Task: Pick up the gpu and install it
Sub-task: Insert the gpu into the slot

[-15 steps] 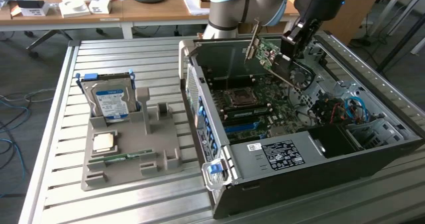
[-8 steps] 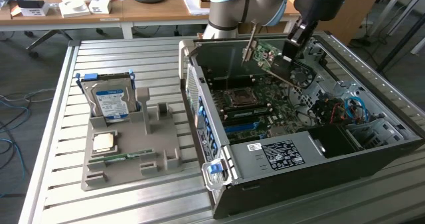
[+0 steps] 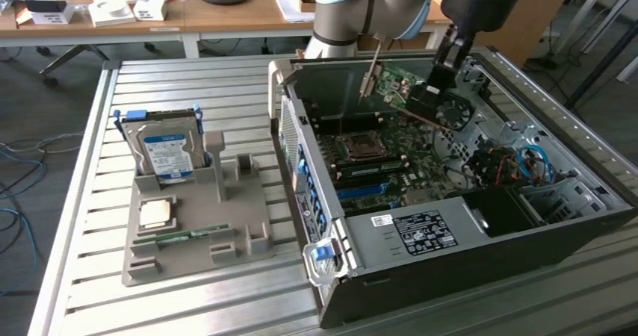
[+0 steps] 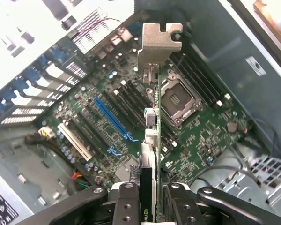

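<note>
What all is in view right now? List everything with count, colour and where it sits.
gpu: one, dark with silver bracket, held over the motherboard
computer case: one, black and grey, open on the table
motherboard: one, green, inside the case
hard drive: one, silver with blue label, standing in the tray
memory stick: one, green, lying in the tray
tray: one, grey, exterior view's left
table: one, silver slatted, under everything
gripper: one, black, shut on the gpu

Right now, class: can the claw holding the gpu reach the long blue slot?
Probably yes: the claw holds the gpu over the open case, nothing between it and the blue slot.
</note>
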Action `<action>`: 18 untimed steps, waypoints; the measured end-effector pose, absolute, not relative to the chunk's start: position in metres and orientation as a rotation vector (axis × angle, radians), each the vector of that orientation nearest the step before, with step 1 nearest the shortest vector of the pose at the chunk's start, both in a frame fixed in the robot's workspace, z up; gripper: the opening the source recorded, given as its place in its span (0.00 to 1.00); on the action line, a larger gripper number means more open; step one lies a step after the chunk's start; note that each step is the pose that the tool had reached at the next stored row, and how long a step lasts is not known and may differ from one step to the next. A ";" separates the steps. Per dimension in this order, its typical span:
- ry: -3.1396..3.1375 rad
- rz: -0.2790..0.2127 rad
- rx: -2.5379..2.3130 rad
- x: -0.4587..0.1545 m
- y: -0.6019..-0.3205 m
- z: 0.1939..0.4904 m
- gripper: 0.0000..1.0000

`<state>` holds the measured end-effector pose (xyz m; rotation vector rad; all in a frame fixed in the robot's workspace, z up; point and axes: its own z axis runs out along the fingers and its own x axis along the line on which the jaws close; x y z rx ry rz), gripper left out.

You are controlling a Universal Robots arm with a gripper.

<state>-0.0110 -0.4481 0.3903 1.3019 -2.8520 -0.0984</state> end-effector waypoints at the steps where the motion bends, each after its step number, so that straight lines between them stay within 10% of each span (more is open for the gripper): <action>1: -2.840 -0.098 1.327 -0.011 -0.448 0.390 0.26; 18: -2.593 -0.096 1.744 -0.011 -0.448 0.389 0.26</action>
